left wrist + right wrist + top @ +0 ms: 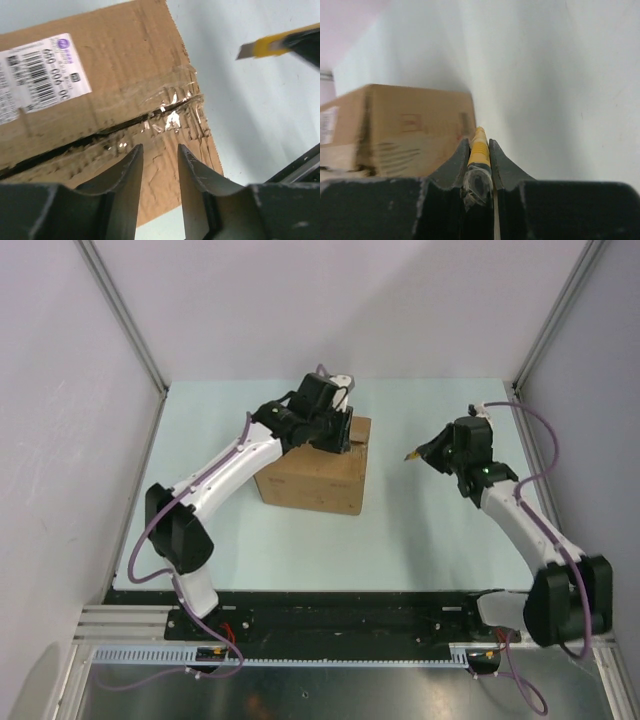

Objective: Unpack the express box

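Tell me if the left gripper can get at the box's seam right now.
Probably yes. The left gripper hangs open over the box, the seam right ahead with nothing between. The right gripper holds the knife off to the side, clear of the way.

A pale mint-green table [420, 540] fills the middle of the scene, matt and evenly lit, with only soft shadows on it. Plain whitish walls close it in: a far wall [340, 300], a left wall [60, 440] and a right wall [605, 370]. A slanting aluminium left post [120, 315] and right post [557, 315] mark the far corners. Along the near edge runs a black strip [340, 608], then a slotted metal rail [330, 656] and a dull metal sheet [350, 695].
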